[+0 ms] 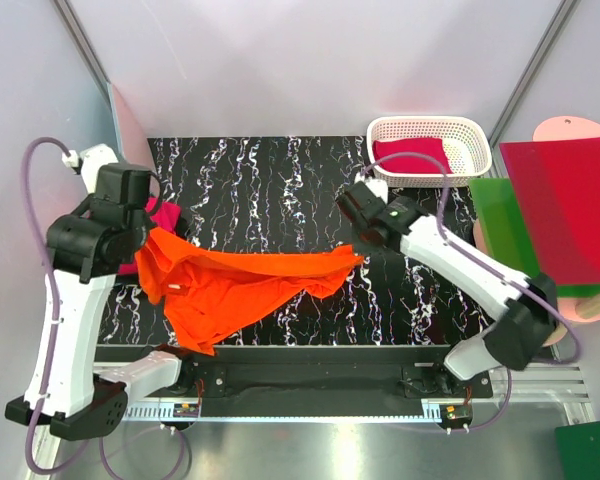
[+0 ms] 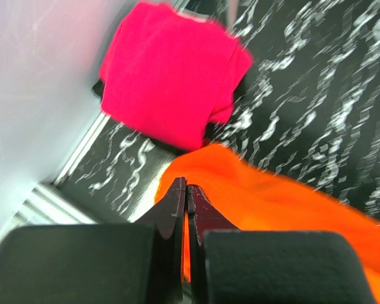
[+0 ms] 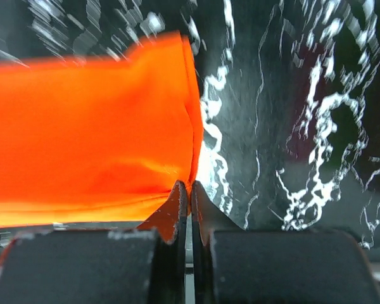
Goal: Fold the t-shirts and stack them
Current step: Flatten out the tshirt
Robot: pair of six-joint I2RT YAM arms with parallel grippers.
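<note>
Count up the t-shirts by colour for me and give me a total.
Orange t-shirt: 1
Magenta t-shirts: 2, the folded one and the one in the white basket
Total: 3

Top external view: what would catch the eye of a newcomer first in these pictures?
The bright orange t-shirt stands out most, stretched across the black marbled table between the left gripper and the right gripper, both shut on its edges. A folded magenta t-shirt lies at the table's left edge, and a white basket at the far right corner holds a crimson t-shirt.
</note>
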